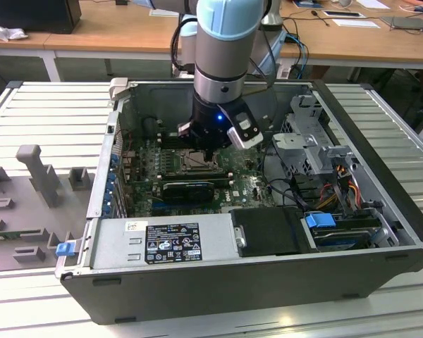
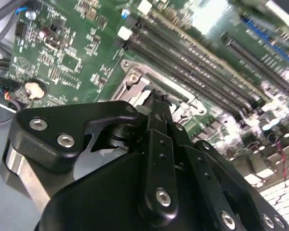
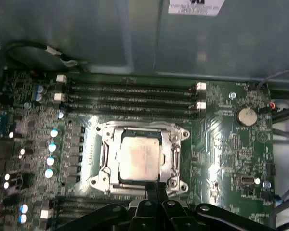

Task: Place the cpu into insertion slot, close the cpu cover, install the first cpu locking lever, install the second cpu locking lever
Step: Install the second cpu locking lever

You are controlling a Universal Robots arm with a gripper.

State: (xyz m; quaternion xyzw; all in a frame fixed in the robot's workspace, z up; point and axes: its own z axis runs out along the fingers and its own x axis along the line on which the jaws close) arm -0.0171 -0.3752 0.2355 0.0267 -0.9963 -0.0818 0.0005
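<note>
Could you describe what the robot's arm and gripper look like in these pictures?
The arm has a pale blue cap above a silver-grey metal wrist, with black cables beside it. Below sits a black block with a small blue light and a white-and-black box. The gripper is black, with jointed links fastened by silver screws.

- The arm (image 1: 222, 49) is a thick round tube, with a pale blue cap over its joint and a silvery-grey metal sleeve beneath.
- Below the sleeve sits a black wrist block with a small blue light glowing on its face.
- A small white-and-grey box (image 1: 244, 132), with a dark window, is fixed to the side of the wrist.
- Black cables loop around the arm behind the blue cap.
- The gripper (image 2: 156, 103) is matt black in both wrist views, built of flat linked bars with rounded ends.
- Shiny silver screw heads (image 2: 38, 124) dot the links.
- A silver metal cylinder shows under the black housing.
</note>
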